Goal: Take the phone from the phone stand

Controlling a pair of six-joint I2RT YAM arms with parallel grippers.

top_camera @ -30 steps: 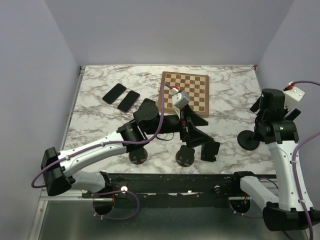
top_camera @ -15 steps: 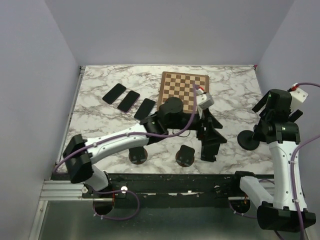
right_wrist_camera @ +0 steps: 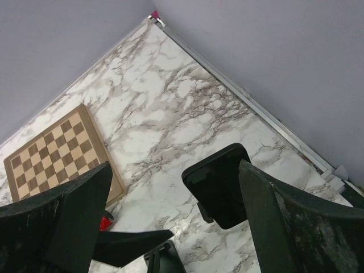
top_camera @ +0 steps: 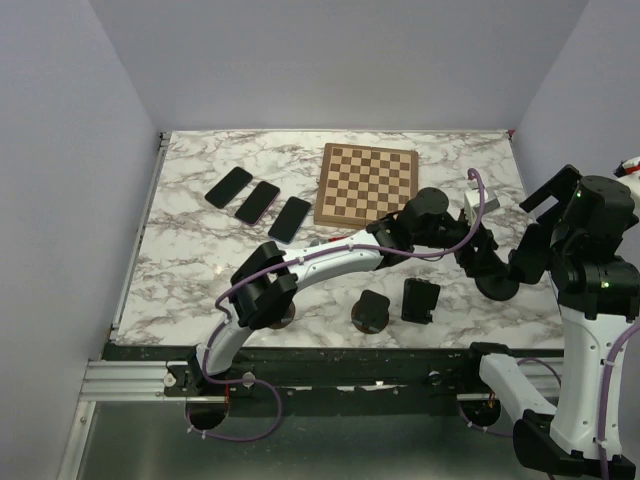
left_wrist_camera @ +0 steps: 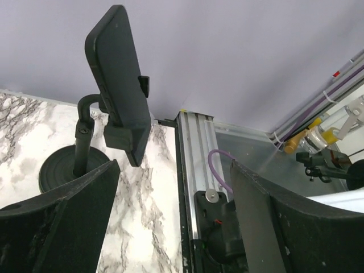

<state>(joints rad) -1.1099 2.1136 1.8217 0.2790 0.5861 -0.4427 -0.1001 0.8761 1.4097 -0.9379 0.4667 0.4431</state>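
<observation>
Black phone (left_wrist_camera: 116,79) in stand (left_wrist_camera: 63,168), side-on to spread left claw (left_wrist_camera: 173,170), right claw (right_wrist_camera: 175,168) spread

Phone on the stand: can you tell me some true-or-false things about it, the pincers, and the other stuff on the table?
1. The phone sits clamped in the phone stand. True.
2. The left pincer is shut on the phone. False: it is open and is not closed on the phone.
3. Three flat phones lie left of the chessboard. True.
4. Chess pieces stand on the chessboard. False: the board is bare.
5. The right pincer is open. True.
</observation>
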